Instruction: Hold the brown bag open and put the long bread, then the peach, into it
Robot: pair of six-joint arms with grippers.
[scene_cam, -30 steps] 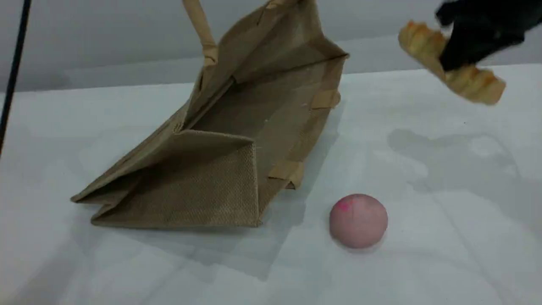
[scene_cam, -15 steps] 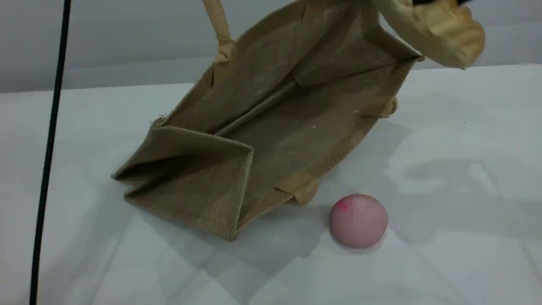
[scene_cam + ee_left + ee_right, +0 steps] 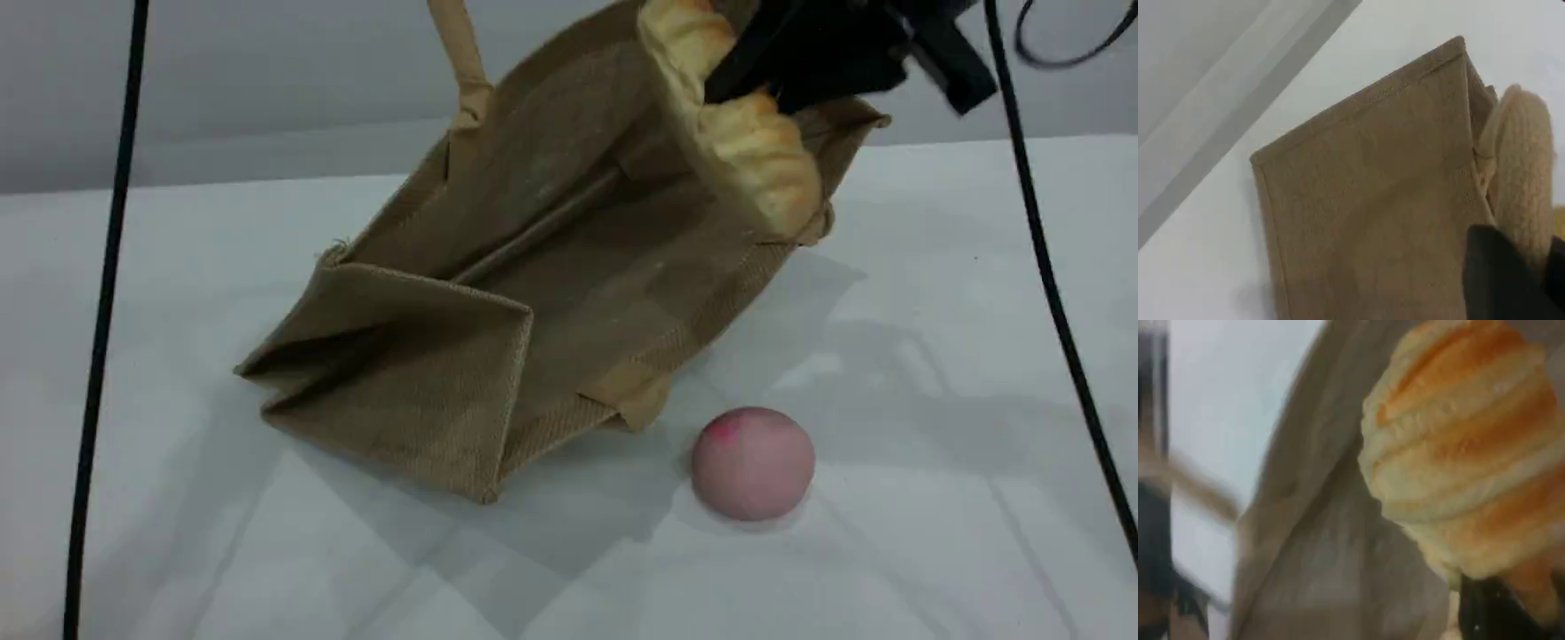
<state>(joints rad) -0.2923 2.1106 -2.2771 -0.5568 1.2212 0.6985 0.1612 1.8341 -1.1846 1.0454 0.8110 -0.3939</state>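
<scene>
The bag (image 3: 533, 267) lies tipped on the worktop (image 3: 933, 356), its mouth gaping toward 2 o'clock and held up by a handle (image 3: 458, 62) at 12 o'clock; the left claw, out of the scene view, is closed, seemingly on that handle. The right claw (image 3: 800, 62), closed on the bread (image 3: 747, 142), hangs the loaf over the open mouth, toward the right end, its lower end touching or just over the edge. The peach (image 3: 753, 462) sits on the worktop at 5 o'clock, just beside the bag. Released here, the bread could catch the rim and slide out onto the worktop, or drag the mouth shut; a slack handle would collapse the opening.
</scene>
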